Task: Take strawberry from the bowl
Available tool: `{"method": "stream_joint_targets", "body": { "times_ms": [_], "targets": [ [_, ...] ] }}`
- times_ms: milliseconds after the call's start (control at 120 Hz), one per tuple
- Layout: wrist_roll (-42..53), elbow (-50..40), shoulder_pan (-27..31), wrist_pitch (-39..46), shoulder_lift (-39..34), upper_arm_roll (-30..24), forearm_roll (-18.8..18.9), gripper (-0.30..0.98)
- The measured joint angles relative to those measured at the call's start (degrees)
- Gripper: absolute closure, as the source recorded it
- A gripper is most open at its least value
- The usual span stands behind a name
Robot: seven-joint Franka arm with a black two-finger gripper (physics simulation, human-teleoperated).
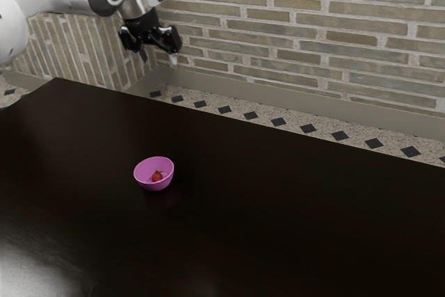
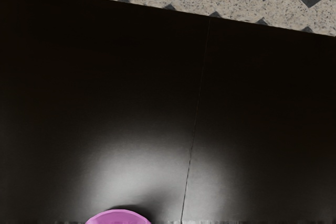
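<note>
Hanging high over the far edge at the exterior view's left, gripper has its fingers spread well apart, holding nothing. Strawberry (small, red) lies inside the pink bowl, nearer the camera on the dark table; brick wall beyond, running off to the right.

Wrist view: part of the bowl; thin line on tabletop; speckled floor with dark diamonds past the table edge.

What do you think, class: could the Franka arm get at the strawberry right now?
Probably yes: the claw hangs open and nothing covers the strawberry, though the bowl's wall may leave little room around it.
</note>
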Motion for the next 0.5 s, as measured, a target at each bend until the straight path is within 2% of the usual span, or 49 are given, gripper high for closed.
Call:
{"method": "stream_joint_targets", "body": {
  "times_ms": [83, 200, 500],
  "targets": [
    [-0.2, 4.4, 0.0, -7.2, 0.5, -0.5, 0.9, 0.05],
    [-0.5, 3.1, 0.0, -12.5, 1.1, -0.6, 1.9, 0.03],
    [-1.1, -13.4, 0.5, -8.9, 2.5, 0.0, 2.5, 0.01]
  ]
}}
